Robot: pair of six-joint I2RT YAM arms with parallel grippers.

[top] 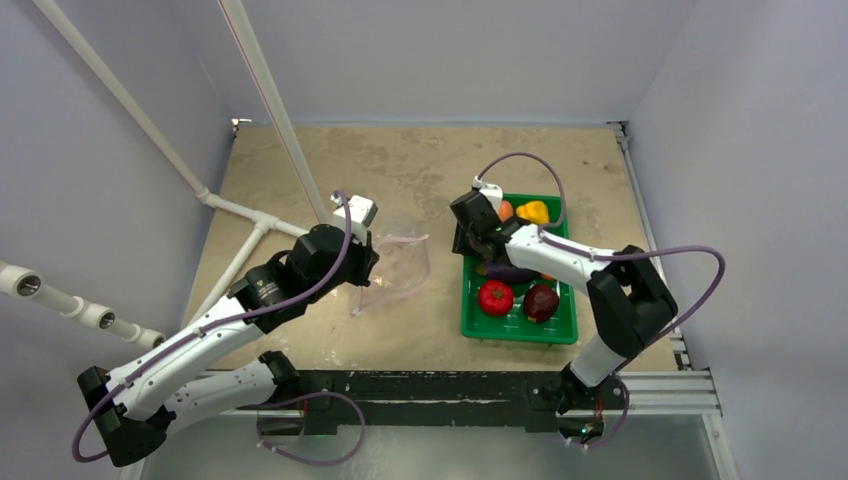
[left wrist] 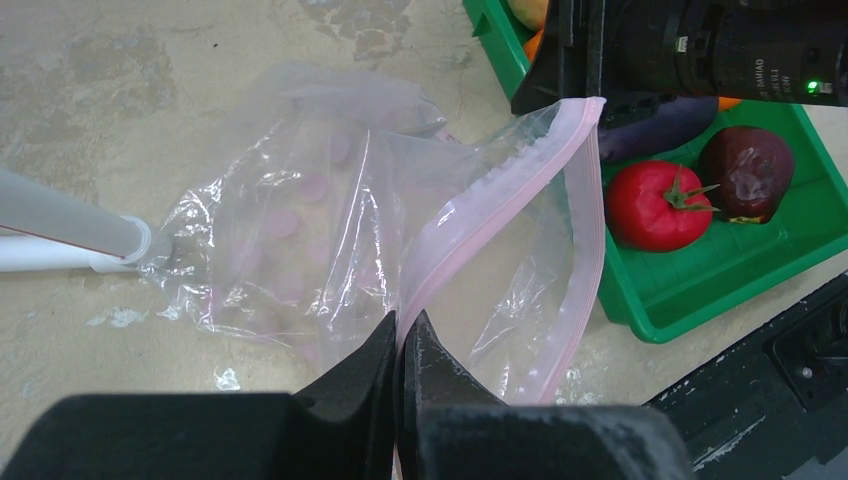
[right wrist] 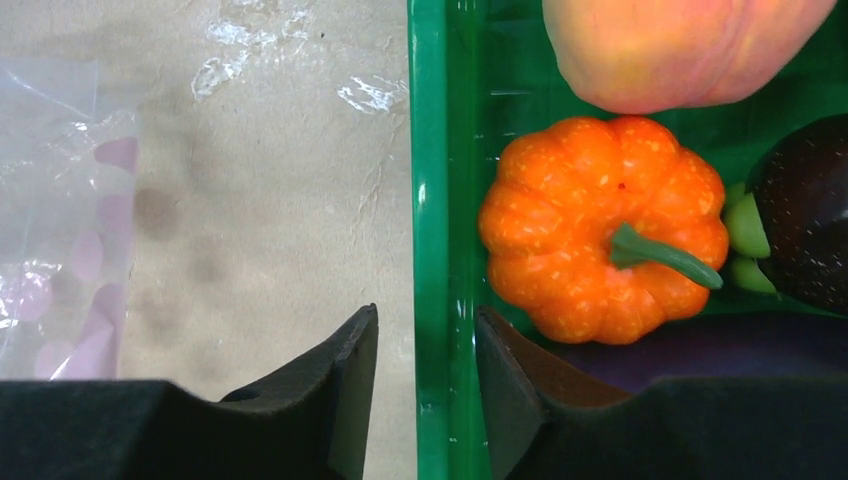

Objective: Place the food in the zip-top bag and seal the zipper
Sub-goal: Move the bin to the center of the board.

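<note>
The clear zip-top bag (top: 402, 266) lies crumpled on the table left of the green tray (top: 520, 336). My left gripper (left wrist: 402, 325) is shut on the bag's pinkish zipper (left wrist: 500, 212) and holds that edge up, so the mouth gapes toward the tray. My left gripper also shows in the top view (top: 366, 262). The food lies in the tray: a tomato (top: 495, 297), a dark red fruit (top: 541, 302), a purple eggplant (top: 512, 272), a yellow pepper (top: 533, 212) and an orange pumpkin (right wrist: 590, 240). My right gripper (right wrist: 425, 322) is open, its fingers astride the tray's left wall (right wrist: 440, 200).
White pipes (top: 270, 100) cross the left of the table, and one pipe end (left wrist: 60, 225) lies against the bag's far side. A peach-coloured fruit (right wrist: 680, 45) sits beyond the pumpkin. The black rail (top: 450, 385) runs along the near edge.
</note>
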